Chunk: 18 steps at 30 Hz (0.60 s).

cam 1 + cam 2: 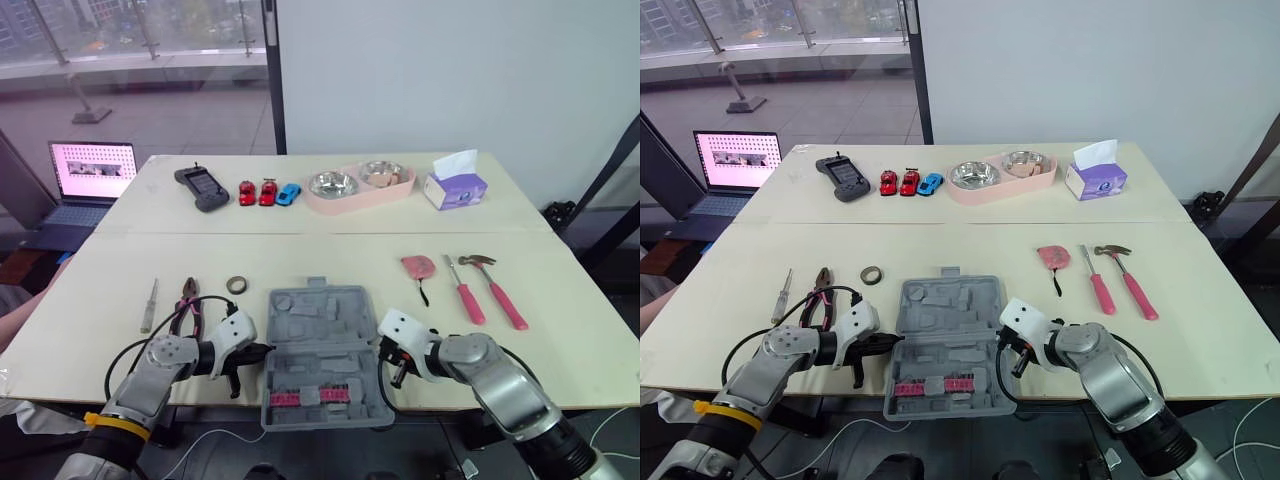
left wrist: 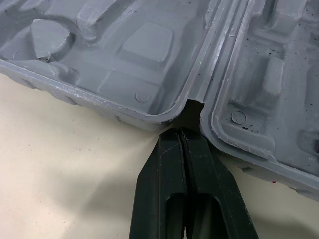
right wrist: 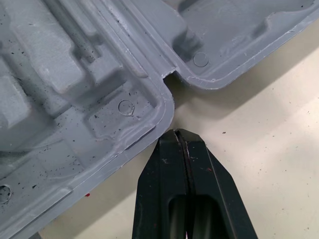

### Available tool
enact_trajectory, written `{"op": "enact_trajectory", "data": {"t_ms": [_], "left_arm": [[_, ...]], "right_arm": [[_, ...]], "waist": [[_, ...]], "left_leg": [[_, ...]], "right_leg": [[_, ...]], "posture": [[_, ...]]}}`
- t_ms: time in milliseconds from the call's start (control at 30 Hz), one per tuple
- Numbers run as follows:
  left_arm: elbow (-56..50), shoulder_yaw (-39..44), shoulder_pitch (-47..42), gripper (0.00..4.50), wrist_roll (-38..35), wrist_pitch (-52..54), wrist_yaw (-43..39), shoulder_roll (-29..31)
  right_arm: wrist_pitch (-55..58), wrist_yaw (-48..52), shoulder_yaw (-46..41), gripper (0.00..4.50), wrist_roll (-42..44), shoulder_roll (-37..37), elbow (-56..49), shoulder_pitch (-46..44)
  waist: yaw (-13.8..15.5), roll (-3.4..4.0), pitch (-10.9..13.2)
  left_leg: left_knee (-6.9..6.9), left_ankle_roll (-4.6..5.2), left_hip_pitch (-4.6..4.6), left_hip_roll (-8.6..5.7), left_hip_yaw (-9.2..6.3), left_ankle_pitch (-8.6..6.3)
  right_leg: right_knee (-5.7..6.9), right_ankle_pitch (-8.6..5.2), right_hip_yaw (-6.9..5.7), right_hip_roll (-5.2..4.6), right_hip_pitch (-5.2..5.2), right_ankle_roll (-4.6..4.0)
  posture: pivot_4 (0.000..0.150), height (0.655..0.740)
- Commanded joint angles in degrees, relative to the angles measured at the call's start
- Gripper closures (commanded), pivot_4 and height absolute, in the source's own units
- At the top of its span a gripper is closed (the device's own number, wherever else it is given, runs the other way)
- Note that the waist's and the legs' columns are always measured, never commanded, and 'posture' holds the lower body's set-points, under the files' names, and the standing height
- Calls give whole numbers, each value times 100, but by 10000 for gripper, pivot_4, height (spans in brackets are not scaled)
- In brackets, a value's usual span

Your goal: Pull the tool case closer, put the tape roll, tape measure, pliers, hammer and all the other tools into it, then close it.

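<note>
With the open tool case lying at the bench's near edge and the left gripper and right gripper shut empty at its hinge notches, an even, two-sided pull should be applied so it is not skewed.

1. The grey tool case lies open and flat at lower centre.
2. Left of it lie the pliers, tape roll and thin screwdriver.
3. Right of centre lie the pink tape measure, pink-handled screwdriver and hammer.
</note>
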Motion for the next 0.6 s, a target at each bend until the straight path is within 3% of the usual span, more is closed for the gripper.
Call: {"op": "enact_trajectory", "data": {"t_ms": [33, 467, 600], "left_arm": [[153, -182, 90, 44664, 123, 91, 11, -3], [257, 738, 251, 44664, -384, 18, 53, 732], [-212, 1627, 644, 44664, -1135, 478, -293, 1300]], "right_arm": [[115, -10, 50, 45000, 76, -113, 132, 190], [-1558, 189, -1872, 45000, 810, -938, 843, 512], [-2048, 384, -3011, 45000, 1194, -1297, 1057, 935]], "waist": [[3, 0, 0], [-82, 3, 15], [-85, -2, 56]], "left_leg": [[0, 0, 0, 0, 0, 0], [-10, 0, -1, 6, 1, 0], [-11, 0, -12, 7, 1, 0]], "right_leg": [[0, 0, 0, 0, 0, 0], [0, 0, 2, 9, -11, -1], [0, 0, 2, 7, -17, -1]], "posture": [[1500, 7400], [1500, 7400], [1500, 7400]]}}
